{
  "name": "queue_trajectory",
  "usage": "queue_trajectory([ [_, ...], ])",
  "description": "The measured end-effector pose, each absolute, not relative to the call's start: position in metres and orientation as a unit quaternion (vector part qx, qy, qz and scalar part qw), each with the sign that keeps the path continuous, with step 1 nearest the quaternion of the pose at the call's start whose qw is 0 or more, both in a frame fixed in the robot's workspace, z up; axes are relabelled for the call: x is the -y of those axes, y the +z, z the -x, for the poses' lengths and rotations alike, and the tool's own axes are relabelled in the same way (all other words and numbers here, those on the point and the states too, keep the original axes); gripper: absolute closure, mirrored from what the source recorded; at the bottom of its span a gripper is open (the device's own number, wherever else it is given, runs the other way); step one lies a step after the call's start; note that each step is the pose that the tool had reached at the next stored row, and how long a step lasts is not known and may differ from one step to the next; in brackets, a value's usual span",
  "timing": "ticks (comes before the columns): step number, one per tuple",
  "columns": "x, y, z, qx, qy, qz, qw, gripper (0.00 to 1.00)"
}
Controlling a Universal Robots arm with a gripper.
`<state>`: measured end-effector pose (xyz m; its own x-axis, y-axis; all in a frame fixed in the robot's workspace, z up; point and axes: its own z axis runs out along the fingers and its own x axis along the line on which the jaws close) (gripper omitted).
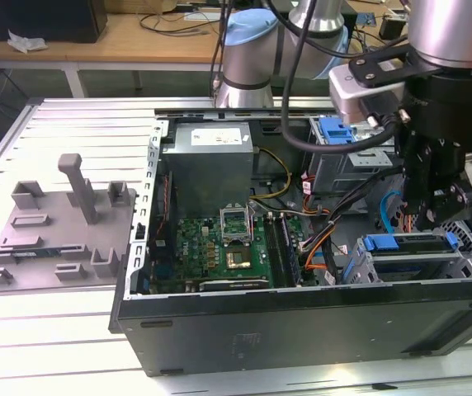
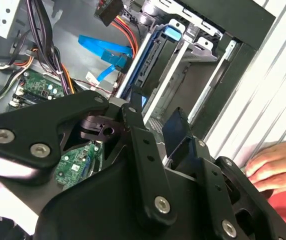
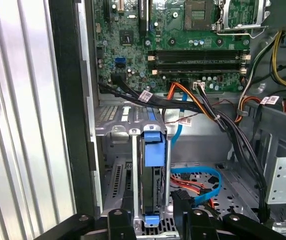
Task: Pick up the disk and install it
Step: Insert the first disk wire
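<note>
The disk (image 1: pixel 413 250), silver-grey with a blue plastic frame, sits in the metal drive cage (image 1: pixel 360 268) at the exterior view's right end of the open computer case. In the first wrist view the disk (image 3: pixel 153 180) stands edge-on in its slot with a blue tab on top. The second wrist view shows the disk (image 2: pixel 144 67) as a blue-edged slab in the cage. My gripper (image 1: pixel 431 221) hangs just above the cage. Its black fingers (image 2: pixel 134 102) stand apart, open, with nothing between them; the gripper (image 3: pixel 150 217) straddles the line of the disk.
The case holds a green motherboard (image 1: pixel 228 247), a grey power supply (image 1: pixel 211 157) and cable bundles (image 3: pixel 203 107) beside the cage. A bright blue bracket (image 1: pixel 335 132) sits in the far bay. A grey fixture plate (image 1: pixel 63 231) lies at the exterior view's left. A person's hand (image 2: pixel 278 167) rests beside the case.
</note>
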<state>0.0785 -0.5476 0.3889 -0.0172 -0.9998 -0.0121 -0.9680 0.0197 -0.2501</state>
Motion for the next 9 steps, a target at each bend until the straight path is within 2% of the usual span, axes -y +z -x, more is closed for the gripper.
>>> queue_trajectory([
  [2,0.546,0.389,-0.085,-0.710,-0.071,0.697,0.078,0.56],
  [4,0.543,0.389,-0.094,-0.712,-0.052,0.698,0.058,0.56],
  [9,0.537,0.390,-0.105,-0.713,-0.039,0.699,0.045,0.56],
])
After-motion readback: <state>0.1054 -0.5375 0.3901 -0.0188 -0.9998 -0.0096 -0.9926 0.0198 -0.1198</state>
